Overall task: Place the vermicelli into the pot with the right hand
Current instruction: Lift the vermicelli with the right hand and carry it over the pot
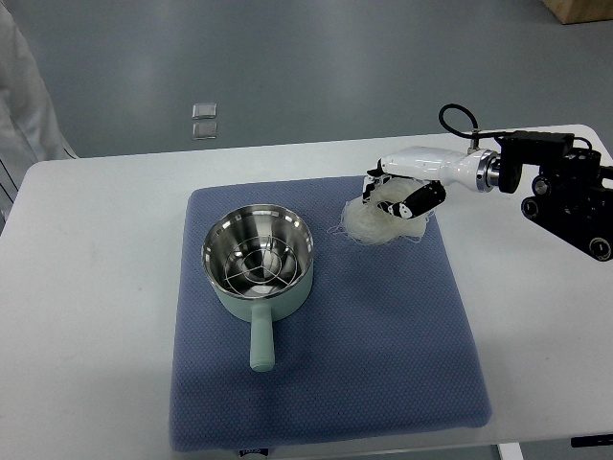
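One steep overhead view from the robot's side of the table

The single camera looks down and forward over the white table [96, 249], near enough that the blue mat [383, 364] fills the middle of the picture, its near edge at the bottom. Grey floor [316, 57] shows beyond the far edge. No second view exists to share anything.

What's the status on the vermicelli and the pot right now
Right hand on the vermicelli, fingers curled over it, bundle on the blue mat. Pot left of it, no vermicelli inside. Nothing between them. Left hand out of view.
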Tool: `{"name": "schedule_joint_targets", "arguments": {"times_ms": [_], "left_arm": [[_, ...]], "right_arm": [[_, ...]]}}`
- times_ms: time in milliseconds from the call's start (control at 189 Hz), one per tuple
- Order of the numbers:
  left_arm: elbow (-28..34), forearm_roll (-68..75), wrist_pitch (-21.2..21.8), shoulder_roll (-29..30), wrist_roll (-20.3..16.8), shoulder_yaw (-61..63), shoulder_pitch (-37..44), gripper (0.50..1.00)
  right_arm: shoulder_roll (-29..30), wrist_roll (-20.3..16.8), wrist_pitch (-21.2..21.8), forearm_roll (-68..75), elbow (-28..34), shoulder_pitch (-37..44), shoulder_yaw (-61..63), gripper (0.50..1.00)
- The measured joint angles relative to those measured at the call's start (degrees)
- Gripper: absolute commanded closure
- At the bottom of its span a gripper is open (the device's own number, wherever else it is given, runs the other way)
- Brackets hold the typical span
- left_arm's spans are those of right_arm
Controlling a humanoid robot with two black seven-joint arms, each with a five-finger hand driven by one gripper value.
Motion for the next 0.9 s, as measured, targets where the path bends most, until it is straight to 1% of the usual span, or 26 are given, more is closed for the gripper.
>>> {"name": "schedule_joint_targets", "arguments": {"times_ms": [216, 496, 686, 903], "left_arm": [[0.0, 0.0, 0.0, 0.0, 0.0, 0.0, 0.0, 0.5], [0.0, 0.0, 0.0, 0.0, 0.0, 0.0, 0.0, 0.5], [0.0, 0.0, 0.0, 0.0, 0.0, 0.0, 0.0, 0.5], [0.0, 0.0, 0.0, 0.0, 0.0, 0.0, 0.0, 0.5]], "right_arm": [[-0.5, 0.0, 0.3, 0.1, 0.0, 3.9, 0.1, 1.0], [0.3, -0.1, 2.7, 1.6, 0.0, 12.1, 0.5, 1.0], [3.4, -0.1, 3.6, 2.1, 0.2, 16.0, 0.5, 1.0], [8.6, -0.1, 3.8, 2.5, 0.6, 16.6, 0.5, 1.0]]}}
